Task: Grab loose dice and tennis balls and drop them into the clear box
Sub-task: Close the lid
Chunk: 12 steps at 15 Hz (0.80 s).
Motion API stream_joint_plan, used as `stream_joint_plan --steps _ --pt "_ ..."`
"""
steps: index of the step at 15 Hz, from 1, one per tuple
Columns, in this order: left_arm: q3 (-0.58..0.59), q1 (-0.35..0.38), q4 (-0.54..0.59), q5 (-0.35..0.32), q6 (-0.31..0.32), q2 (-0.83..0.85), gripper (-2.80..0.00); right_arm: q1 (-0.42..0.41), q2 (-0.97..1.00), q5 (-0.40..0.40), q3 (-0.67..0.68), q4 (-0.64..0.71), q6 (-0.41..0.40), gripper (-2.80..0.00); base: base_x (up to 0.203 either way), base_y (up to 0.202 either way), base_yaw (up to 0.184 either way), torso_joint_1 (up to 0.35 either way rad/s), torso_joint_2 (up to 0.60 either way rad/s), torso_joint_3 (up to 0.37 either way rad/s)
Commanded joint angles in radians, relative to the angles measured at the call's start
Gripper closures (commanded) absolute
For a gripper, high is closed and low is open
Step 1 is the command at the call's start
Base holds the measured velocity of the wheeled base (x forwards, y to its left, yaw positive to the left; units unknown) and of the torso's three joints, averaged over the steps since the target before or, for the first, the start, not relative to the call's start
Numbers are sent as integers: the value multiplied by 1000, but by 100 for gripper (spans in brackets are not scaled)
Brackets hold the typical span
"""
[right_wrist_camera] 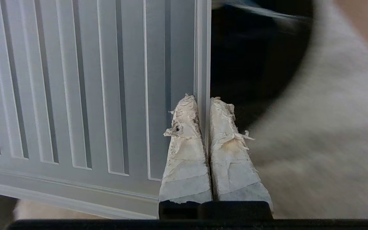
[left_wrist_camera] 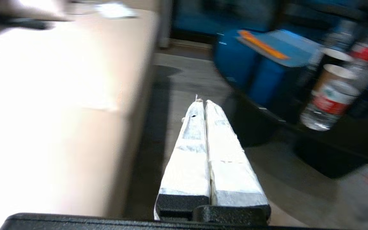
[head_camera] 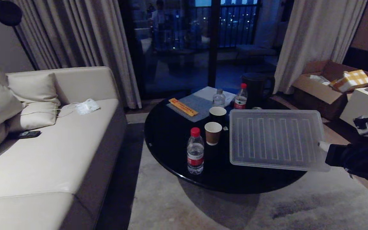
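The clear box [head_camera: 276, 139] is a ribbed translucent bin over the right half of the round black table [head_camera: 168, 140]. Its right edge juts past the table rim. My right gripper [head_camera: 322, 147] comes in from the right and is shut on that edge. In the right wrist view the box wall [right_wrist_camera: 75, 80] runs between the two taped fingers [right_wrist_camera: 187, 127], and the right gripper [right_wrist_camera: 203, 99] pinches it. My left gripper [left_wrist_camera: 203, 101] is shut on nothing, low over the floor between sofa and table, outside the head view. No dice or tennis balls are in view.
On the table stand three water bottles [head_camera: 195, 151], two paper cups [head_camera: 213, 132], a dark kettle [head_camera: 257, 86] and a grey pad with an orange strip [head_camera: 183, 106]. A beige sofa [head_camera: 43, 153] fills the left. A cardboard box [head_camera: 324, 83] sits at the back right.
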Motion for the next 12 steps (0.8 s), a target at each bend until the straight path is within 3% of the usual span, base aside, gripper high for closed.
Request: stream_joint_plan --steps 1,3,10,12 --pt "0 0 0 1 -2 0 0 1 2 1 0 -6 0 0 -3 -10 158 5 -1 1" --pt "0 0 0 0 -3 2 0 1 2 1 0 -6 0 0 -1 -5 122 -1 2 5" --pt "0 0 0 1 -3 2 0 3 2 1 2 -6 0 0 0 0 0 0 0 0" --pt "0 0 0 1 -3 2 0 3 0 1 5 -6 0 0 -109 0 -3 4 3 0"
